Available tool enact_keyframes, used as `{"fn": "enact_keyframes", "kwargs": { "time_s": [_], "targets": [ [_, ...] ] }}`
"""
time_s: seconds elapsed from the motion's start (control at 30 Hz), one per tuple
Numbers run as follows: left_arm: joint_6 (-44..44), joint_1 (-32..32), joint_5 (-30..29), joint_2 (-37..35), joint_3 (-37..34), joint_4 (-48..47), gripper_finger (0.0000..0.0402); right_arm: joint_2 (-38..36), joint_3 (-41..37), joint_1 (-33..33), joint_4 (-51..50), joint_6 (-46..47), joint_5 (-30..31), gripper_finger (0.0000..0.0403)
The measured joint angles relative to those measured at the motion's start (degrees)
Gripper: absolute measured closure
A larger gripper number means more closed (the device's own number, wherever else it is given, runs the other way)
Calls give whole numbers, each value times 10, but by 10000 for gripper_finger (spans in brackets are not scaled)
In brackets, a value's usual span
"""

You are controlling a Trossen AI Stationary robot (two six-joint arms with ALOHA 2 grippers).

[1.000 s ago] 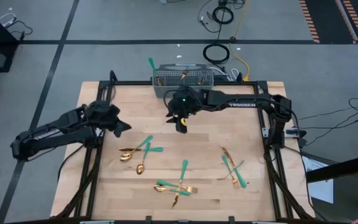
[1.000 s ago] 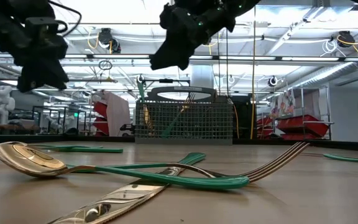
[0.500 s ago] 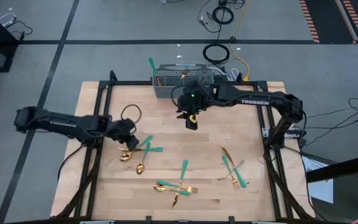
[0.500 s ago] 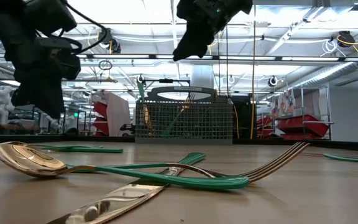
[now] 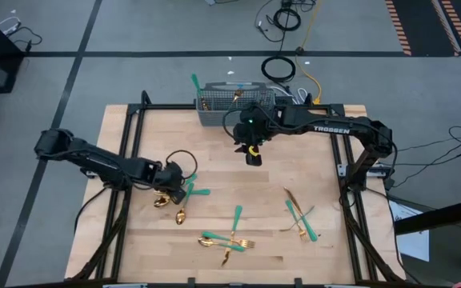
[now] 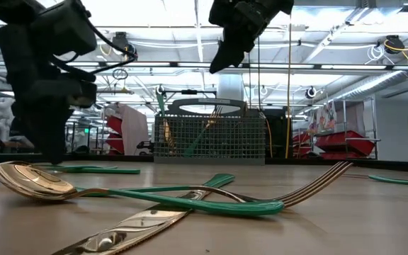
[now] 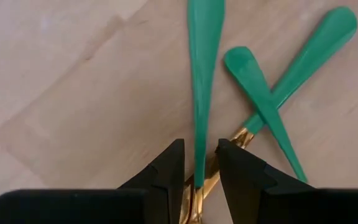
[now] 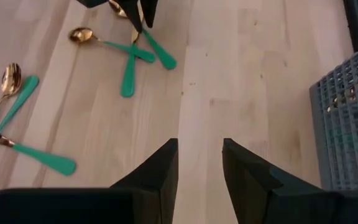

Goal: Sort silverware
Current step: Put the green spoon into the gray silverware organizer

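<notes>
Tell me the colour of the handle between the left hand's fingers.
Teal-green handle; clearest in the left wrist view.

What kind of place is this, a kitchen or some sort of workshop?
Probably a robotics lab or workshop hall, not a kitchen: red storage bins on racks, exposed ceiling pipes, and loose cables on a taped concrete floor.

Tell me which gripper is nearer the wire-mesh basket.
Right. The right gripper hovers empty just in front of the wire-mesh basket, jaws open. The left gripper is farther off, down at the crossed silverware on the table's left side, fingers straddling one teal handle.
</notes>
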Motion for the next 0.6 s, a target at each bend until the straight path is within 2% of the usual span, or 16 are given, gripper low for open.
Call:
{"fn": "enact_keyframes", "kwargs": {
  "time_s": [0.3,0.37,0.47,0.6],
  "targets": [
    [41,-2,-17,109,23,-6,302,0,0,0,-9,3,-3,289],
    [51,-2,-20,117,25,-5,320,0,0,0,-14,9,-11,289],
    [58,-1,-24,115,31,-15,376,-1,0,0,-18,17,-20,289],
    [51,0,-27,103,59,-46,392,-10,0,0,-20,24,-22,289]
  ]
}}
